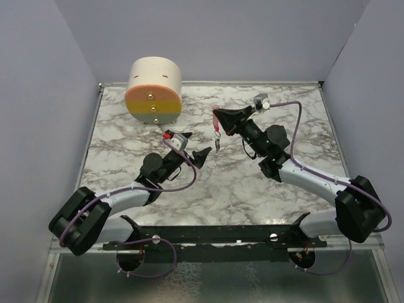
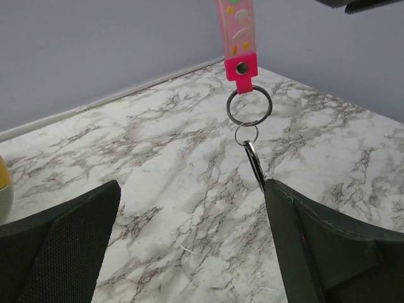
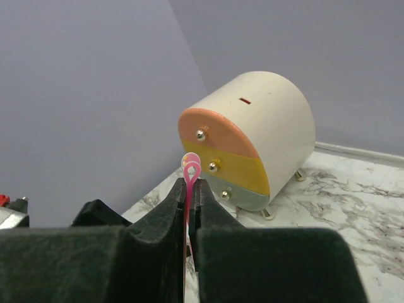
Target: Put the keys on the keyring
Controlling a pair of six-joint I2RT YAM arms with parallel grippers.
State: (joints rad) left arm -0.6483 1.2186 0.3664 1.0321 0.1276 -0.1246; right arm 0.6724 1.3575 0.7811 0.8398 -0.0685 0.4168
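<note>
While the right gripper [image 3: 191, 189] pinches the top of a pink strap [image 2: 238, 31] flat between its closed fingers and holds it up over the far middle of the surface [image 1: 252, 189], everything else dangles below it in one plumb line. First comes the strap, then the keyring [image 2: 229, 106], then a small link [image 2: 237, 134], then a key [image 2: 255, 167]. So the long axis runs upright.

The left gripper [image 1: 201, 156] sits low, just near and left of that line. Its fingers are spread wide with nothing between them and point toward the hanging string. It is the free one, and the closer one to the key end.

From its own camera the key hangs a little right of centre, turned edge-on. The tip drops behind the right-hand finger, so I can't tell whether it clears the surface. Any reach from the left would, I reckon, have to go forward and slightly right, closing across the thin blade.

The strap is bright pink, with small pale and yellow marks and a metal stud at its bottom. The keyring is a plain steel loop, the key slim and silvery. With a key hanging from the ring, the job looks close to done.
</note>
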